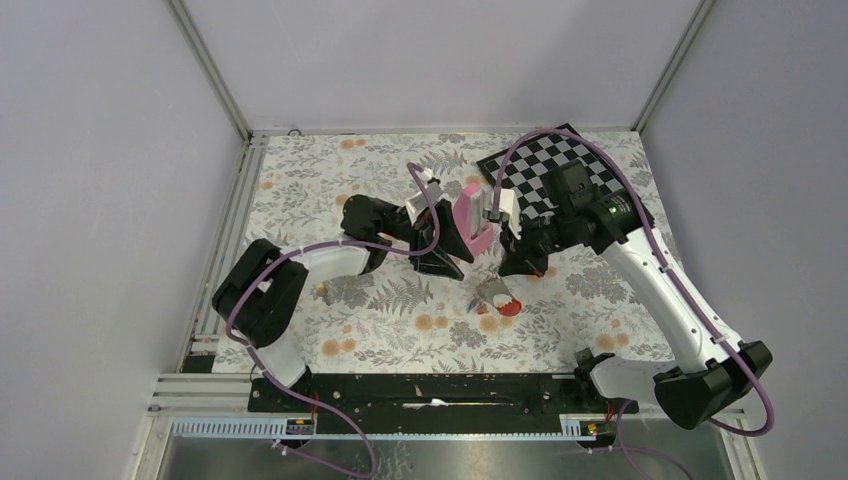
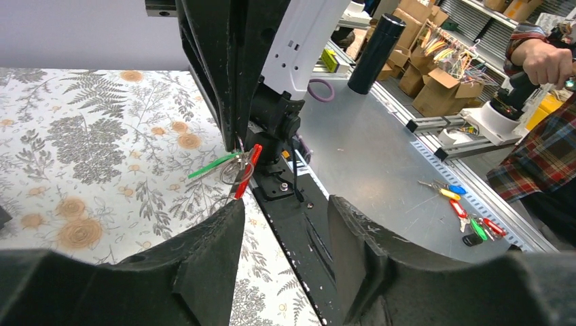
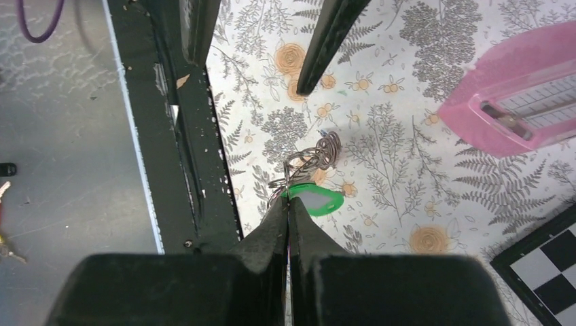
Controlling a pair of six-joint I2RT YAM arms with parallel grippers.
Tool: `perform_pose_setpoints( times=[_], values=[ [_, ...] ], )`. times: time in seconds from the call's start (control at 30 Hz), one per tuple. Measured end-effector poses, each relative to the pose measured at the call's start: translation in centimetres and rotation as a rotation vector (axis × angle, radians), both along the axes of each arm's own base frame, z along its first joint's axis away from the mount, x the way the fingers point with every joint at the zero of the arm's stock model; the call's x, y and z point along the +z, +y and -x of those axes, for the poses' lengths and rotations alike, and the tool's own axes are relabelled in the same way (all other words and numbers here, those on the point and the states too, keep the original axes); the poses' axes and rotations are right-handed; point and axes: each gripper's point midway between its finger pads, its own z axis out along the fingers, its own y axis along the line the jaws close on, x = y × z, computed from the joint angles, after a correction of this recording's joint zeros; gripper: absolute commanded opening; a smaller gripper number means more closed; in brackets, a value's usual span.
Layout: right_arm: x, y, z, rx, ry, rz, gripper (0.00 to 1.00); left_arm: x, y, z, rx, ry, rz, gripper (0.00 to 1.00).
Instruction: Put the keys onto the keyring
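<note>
Matte black fingers (image 2: 204,272) of my left gripper (image 2: 285,204) fill the bottom of the left wrist view. They are blunt, wedge-shaped and faintly grainy, and they stand roughly half apart with nothing between them. My right gripper (image 3: 289,204) is pinched tight, its two tapered tips meeting in a single seam, and a glossy green key tag (image 3: 314,200) pokes out from that pinch. Just past the tag is a tangle of thin grey metal loops (image 3: 314,157). From overhead the keyring (image 1: 497,297) shows as a thick grey part with a red part, just off my right gripper's tips on the side nearer the arm bases. That view does not tell me whether it hangs or rests on the bench (image 1: 400,320), which is covered in a cloth printed with grey ferns and orange flowers. Only the left wrist view shows a slim curved red bar bunched with the green tag at those tips. It also shows loose keys (image 2: 469,210) with coloured tags on bare grey metal beyond the black rail (image 2: 299,210). The right wrist and overhead views both show the smooth translucent face of the pink pyramid (image 3: 502,102). The checkerboard (image 1: 545,165) lies flat at the far right.
</note>
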Motion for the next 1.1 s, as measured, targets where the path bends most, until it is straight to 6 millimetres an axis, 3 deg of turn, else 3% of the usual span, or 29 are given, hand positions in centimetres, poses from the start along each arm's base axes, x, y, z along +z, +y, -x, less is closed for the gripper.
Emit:
perform_pose_setpoints(
  times=[0.27,0.47,0.57,0.7,0.77,0.8,0.97,1.1],
  values=[
    [0.0,0.5,0.1,0.032,-0.036,0.022,0.0,0.1,2.0,-3.2,0.089,0.003,-0.007,0.58],
    [0.7,3.1,0.6,0.119,0.001,-0.032,0.0,0.7,5.9,-7.9,0.251,0.011,-0.007,0.62],
    [0.0,3.3,0.0,0.114,-0.026,-0.028,0.0,0.8,7.6,-9.6,0.314,0.015,-0.007,0.68],
    [-4.3,1.3,0.1,0.066,-0.034,0.08,0.0,0.8,8.3,-10.1,0.331,0.031,-0.018,0.81],
    [-6.9,-0.2,0.6,0.039,-0.01,0.156,0.0,0.8,8.6,-10.0,0.323,0.037,-0.027,0.96],
    [-8.1,-1.0,0.8,0.026,0.002,0.194,0.0,0.8,8.7,-9.8,0.318,0.04,-0.031,0.99],
    [-12.1,-4.9,2.0,-0.034,0.003,0.339,0.0,1.5,10.1,-10.3,0.328,0.033,-0.048,0.99],
    [-13.5,-7.1,2.3,-0.066,-0.041,0.409,0.0,1.5,11.4,-11.1,0.359,0.047,-0.061,0.99]
  ],
)
